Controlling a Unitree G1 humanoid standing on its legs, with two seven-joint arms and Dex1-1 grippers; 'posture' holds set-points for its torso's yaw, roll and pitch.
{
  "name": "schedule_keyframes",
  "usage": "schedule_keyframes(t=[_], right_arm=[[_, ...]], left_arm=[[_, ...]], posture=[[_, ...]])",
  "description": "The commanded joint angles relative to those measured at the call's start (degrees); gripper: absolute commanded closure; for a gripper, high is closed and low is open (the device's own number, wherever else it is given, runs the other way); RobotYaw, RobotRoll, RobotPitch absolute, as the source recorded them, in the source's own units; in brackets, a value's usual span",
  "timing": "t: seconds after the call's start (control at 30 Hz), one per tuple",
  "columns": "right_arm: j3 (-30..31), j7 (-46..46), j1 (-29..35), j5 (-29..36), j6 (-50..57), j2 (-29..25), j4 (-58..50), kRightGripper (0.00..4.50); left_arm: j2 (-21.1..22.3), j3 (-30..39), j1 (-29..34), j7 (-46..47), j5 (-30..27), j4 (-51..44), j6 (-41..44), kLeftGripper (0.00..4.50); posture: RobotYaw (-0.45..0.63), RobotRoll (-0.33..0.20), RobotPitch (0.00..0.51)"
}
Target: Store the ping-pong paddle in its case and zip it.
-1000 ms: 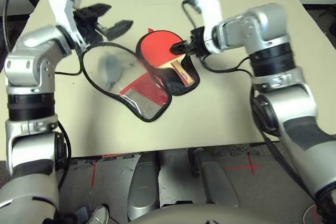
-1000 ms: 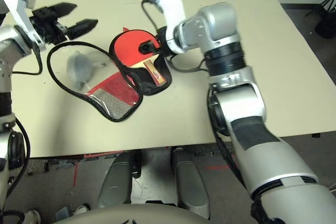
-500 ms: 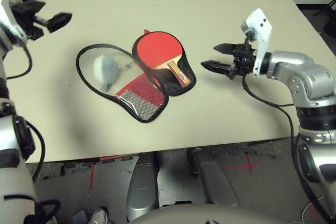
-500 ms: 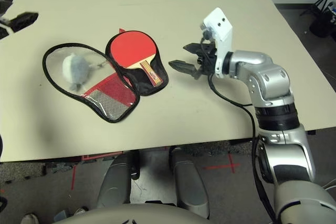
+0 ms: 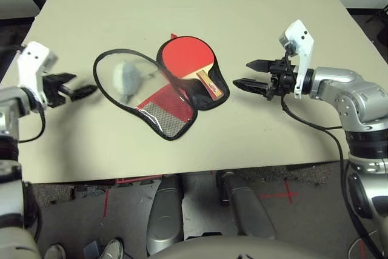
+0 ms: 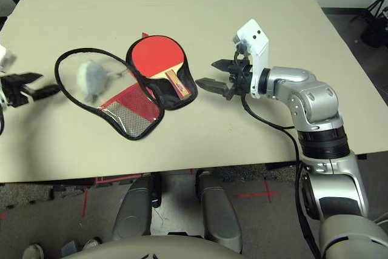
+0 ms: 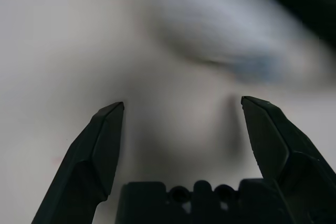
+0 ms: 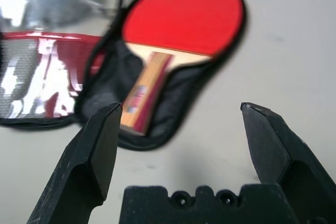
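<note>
both grippers spread wide, empty: left gripper [image 5: 82, 91] just left of the case [image 5: 163, 113], right gripper [image 5: 248, 74] just right of it. ping-pong paddle [image 5: 189, 57] lies in case's open right half, unzipped, on table [image 5: 254, 4]. grey-white lump [image 5: 126, 77] under left half.

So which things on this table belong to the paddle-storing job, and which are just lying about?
Part of the job:
- ping-pong paddle, lying on the open half of the case
- case, unzipped and spread flat
- left pincer and right pincer, both open, holding nothing

Lying about:
- grey-white soft lump, sitting under the case's clear other half
</note>
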Motion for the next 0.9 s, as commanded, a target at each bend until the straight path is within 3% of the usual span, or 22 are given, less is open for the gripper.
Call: schedule_keyframes(t=[0.03,0.23,0.37,0.5,0.63,0.77,0.9], right_arm=[[-1.0,-0.9,-0.3,-0.2,-0.3,-0.2,1.1,0.03],[-1.2,-1.5,-0.2,-0.5,-0.7,-0.5,1.5,0.03],[-2.0,-2.3,-0.6,0.0,0.0,-0.2,1.2,0.03],[-3.2,-3.3,-1.3,0.4,0.9,0.0,1.8,0.03],[-6.6,-6.7,-3.2,1.9,4.2,1.1,3.5,0.03],[-9.7,-9.7,-4.7,3.8,8.4,2.3,4.4,0.03],[-12.2,-11.7,-4.9,7.5,17.3,3.4,4.1,0.03]], left_arm=[[2.5,-3.0,2.6,-2.7,-6.1,-13.0,12.8,0.0],[2.8,-5.1,-3.7,-3.6,-15.3,-24.4,26.2,0.0],[-1.7,-5.7,-13.3,-1.4,-17.9,-22.7,28.1,0.0],[-7.3,-5.6,-21.5,2.0,-17.5,-17.6,27.1,0.0],[-15.6,-7.2,-27.6,7.4,-12.5,-8.8,18.2,0.0],[-19.3,-9.4,-29.7,8.3,-9.4,-4.5,12.7,0.0],[-21.5,-7.8,-31.7,9.3,-10.1,-4.6,11.9,0.0]], posture=[[0.06,0.0,0.235],[0.04,0.0,0.231],[0.03,0.0,0.228],[0.01,0.0,0.22],[0.0,0.0,0.217],[-0.01,0.0,0.217],[-0.02,0.0,0.217]])
